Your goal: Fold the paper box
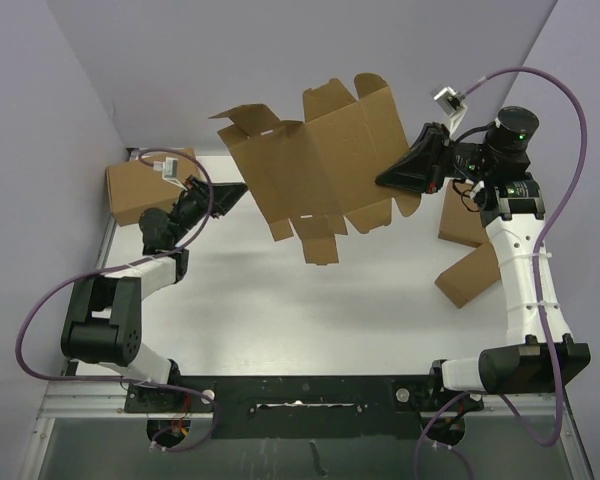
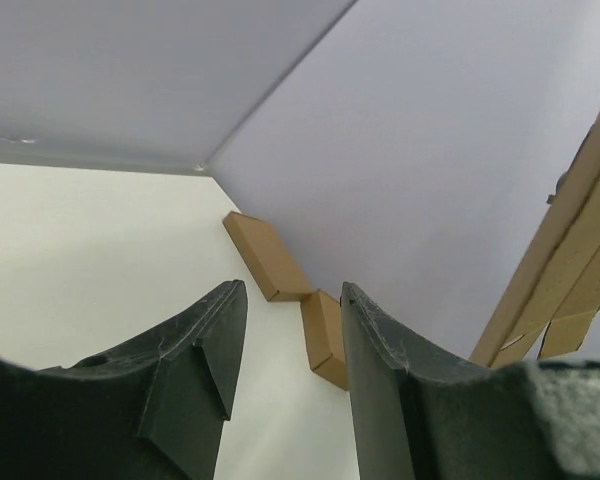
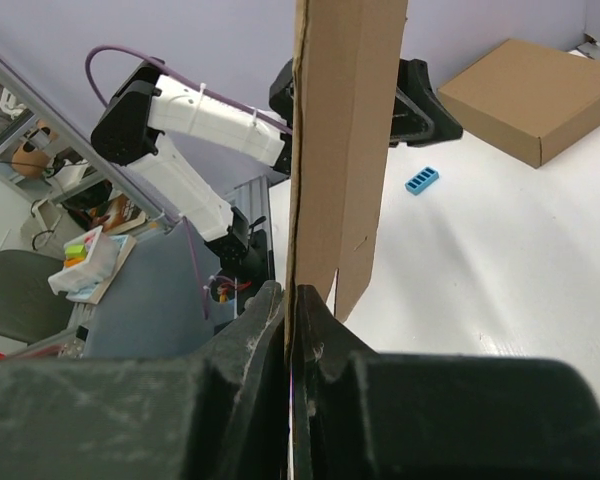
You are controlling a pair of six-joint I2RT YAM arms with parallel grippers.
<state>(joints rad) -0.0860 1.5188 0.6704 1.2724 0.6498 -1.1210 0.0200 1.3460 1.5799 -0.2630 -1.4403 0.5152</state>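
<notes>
The paper box (image 1: 315, 160) is a flat brown die-cut sheet with many flaps, held up in the air over the back of the table. My right gripper (image 1: 392, 178) is shut on its right edge; in the right wrist view the sheet (image 3: 345, 130) stands edge-on, pinched between the shut jaws (image 3: 298, 300). My left gripper (image 1: 235, 192) is high above the table at the sheet's left side, just apart from it. In the left wrist view its jaws (image 2: 292, 340) are open with nothing between them, and the sheet's edge (image 2: 570, 260) shows at the far right.
A larger closed brown carton (image 1: 130, 190) sits at the back left, behind the left arm. Two small closed brown boxes (image 1: 465, 222) (image 1: 470, 275) lie at the right near the right arm. A small blue part (image 3: 421, 180) lies on the white table (image 1: 310, 310).
</notes>
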